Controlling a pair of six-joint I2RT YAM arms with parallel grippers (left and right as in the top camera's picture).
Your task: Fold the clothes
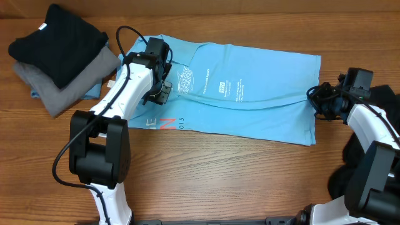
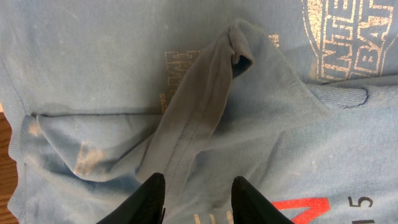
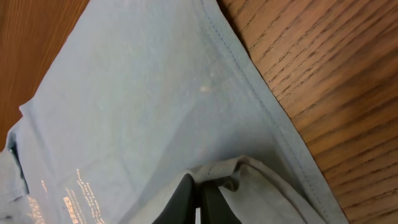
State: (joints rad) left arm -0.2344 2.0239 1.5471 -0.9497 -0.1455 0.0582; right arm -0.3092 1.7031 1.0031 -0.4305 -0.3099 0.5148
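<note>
The light sky-blue T-shirt point(image 1: 250, 94) lies flat across the table's middle, with white print and red-and-white letters point(image 1: 164, 124) near its front left edge. My left gripper point(image 1: 164, 87) hangs over the shirt's left part. In the left wrist view it point(image 2: 196, 180) stands open, and a raised ridge of blue fabric point(image 2: 199, 106) runs toward the gap between its fingers. My right gripper point(image 1: 314, 100) is at the shirt's right edge. In the right wrist view it point(image 3: 200, 180) is shut on a bunched fold of the shirt point(image 3: 137, 93). A plain black garment point(image 1: 59, 40) lies folded at the back left.
The black garment rests on a folded grey one point(image 1: 69, 87) in a stack at the back left corner. Bare wooden table point(image 1: 219, 175) runs along the front. A dark shape point(image 1: 384, 94) sits under the right arm at the right edge.
</note>
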